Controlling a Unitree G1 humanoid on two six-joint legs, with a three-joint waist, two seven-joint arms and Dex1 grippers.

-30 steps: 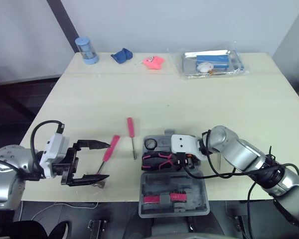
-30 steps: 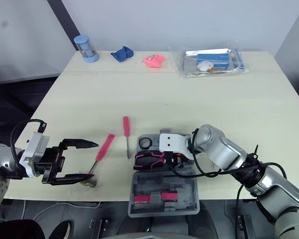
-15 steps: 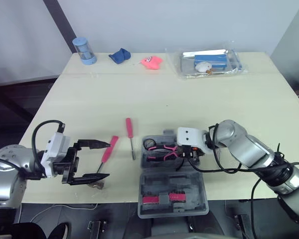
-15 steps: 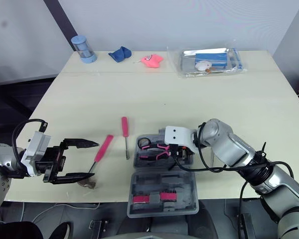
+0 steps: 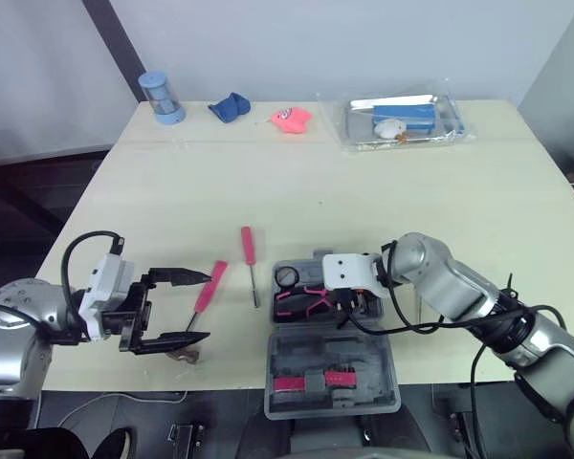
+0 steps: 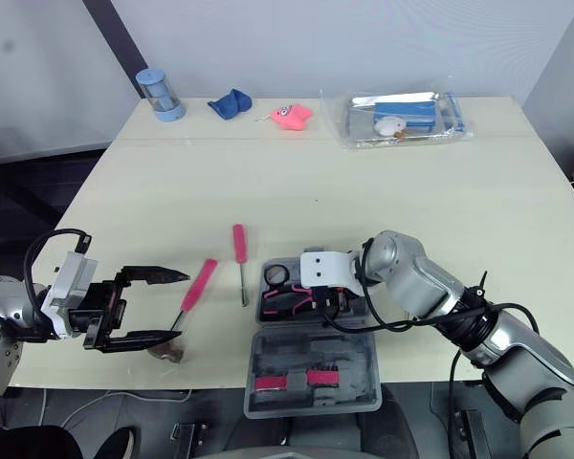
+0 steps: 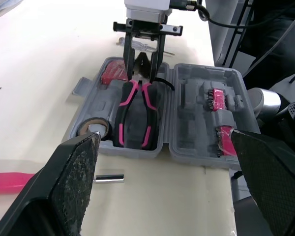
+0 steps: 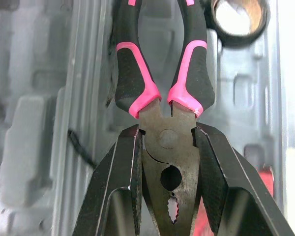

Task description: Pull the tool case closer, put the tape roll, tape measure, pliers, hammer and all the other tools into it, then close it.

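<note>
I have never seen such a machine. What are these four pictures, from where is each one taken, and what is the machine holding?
This is a humanoid robot with two arms, each ending in two black fingers. Two pictures come from its head, looking down at a table; two come from cameras on its wrists. The right fingers grip the pliers, which lie in the open case beside a tape roll. The left fingers are open and hold nothing. A pink screwdriver and a red screwdriver lie on the table.

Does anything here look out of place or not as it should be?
Yes. The open case sticks out over the table's near edge, so part of its lid half has no support and it might tip.
</note>
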